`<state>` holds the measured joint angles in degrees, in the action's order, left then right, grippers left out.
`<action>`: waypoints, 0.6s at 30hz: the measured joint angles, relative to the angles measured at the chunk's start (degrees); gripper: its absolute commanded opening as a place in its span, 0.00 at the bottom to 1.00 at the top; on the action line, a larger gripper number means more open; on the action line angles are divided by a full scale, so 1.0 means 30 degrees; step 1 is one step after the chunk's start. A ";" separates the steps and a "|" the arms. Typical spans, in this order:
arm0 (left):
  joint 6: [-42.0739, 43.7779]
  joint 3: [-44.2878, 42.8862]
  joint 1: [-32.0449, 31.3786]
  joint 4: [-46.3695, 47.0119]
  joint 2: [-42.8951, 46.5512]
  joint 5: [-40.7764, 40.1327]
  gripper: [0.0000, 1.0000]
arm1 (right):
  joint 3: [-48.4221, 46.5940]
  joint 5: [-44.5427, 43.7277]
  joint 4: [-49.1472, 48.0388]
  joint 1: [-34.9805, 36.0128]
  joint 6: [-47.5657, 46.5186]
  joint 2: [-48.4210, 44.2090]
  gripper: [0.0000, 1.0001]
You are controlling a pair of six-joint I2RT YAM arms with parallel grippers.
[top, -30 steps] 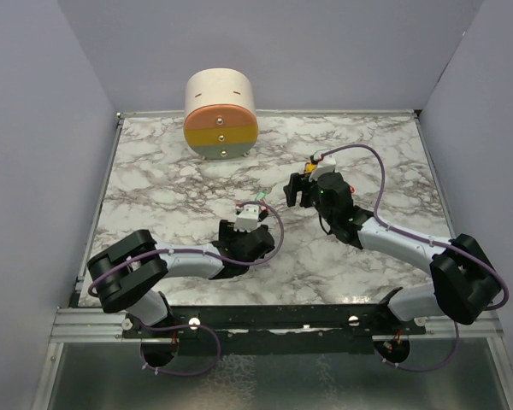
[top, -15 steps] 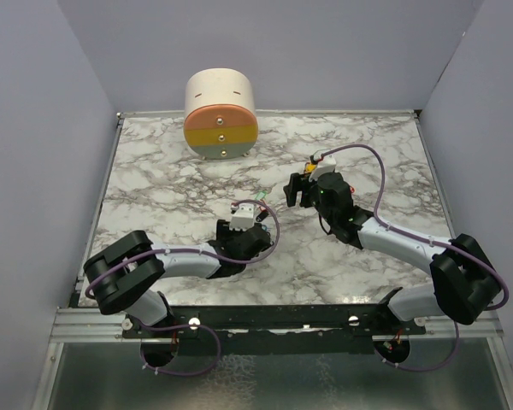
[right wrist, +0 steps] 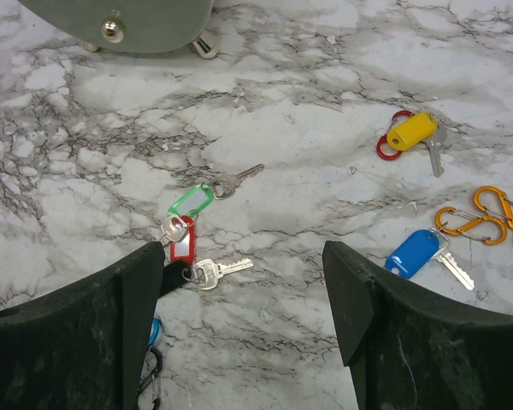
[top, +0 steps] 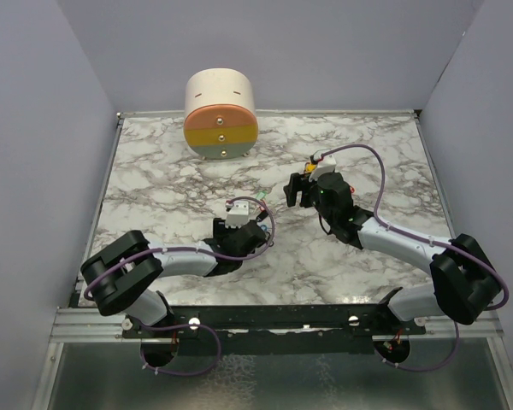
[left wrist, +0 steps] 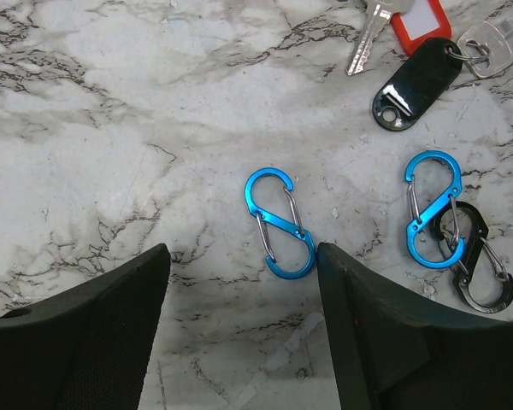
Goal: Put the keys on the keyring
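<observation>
My left gripper is open and low over the marble, its fingertips either side of the lower end of a blue S-shaped keyring clip; the right fingertip is almost touching it. A second blue clip is hooked to a black one to the right. My right gripper is open and empty, above bare marble. To its left lie the green-tagged key and the red-tagged key. The yellow key and the blue key lie to its right.
A black tag with a silver key lies beyond the clips. Two orange clips sit at the right. The round drawer unit stands at the back left of the table. Grey walls close both sides.
My left arm has shifted a little to the left and its jaws have narrowed somewhat. The right arm has not moved.
</observation>
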<state>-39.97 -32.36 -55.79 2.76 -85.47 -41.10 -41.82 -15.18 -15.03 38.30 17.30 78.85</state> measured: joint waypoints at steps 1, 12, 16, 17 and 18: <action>0.0015 0.0000 0.0029 0.0058 0.0000 0.0080 0.71 | 0.0000 0.0000 0.0000 0.0000 0.0000 0.0000 0.75; 0.0226 -0.0590 0.0066 0.1239 -0.1064 0.0583 0.59 | 0.0000 0.0000 0.0000 0.0000 0.0000 0.0000 0.75; 0.0211 -0.0678 0.0066 0.1552 -0.1260 0.0721 0.53 | 0.0000 0.0000 0.0007 0.0000 0.0000 0.0000 0.75; 0.0219 -0.0678 0.0066 0.1581 -0.1268 0.0750 0.52 | 0.0000 0.0000 0.0000 0.0000 0.0000 0.0000 0.75; 0.0219 -0.0678 0.0066 0.1588 -0.1268 0.0765 0.51 | 0.0000 0.0000 0.0000 0.0000 0.0000 0.0000 0.75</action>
<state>-39.31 -34.39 -55.59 7.53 -89.27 -38.81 -41.82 -15.18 -15.03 38.30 17.30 78.85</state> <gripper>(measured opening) 0.546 0.754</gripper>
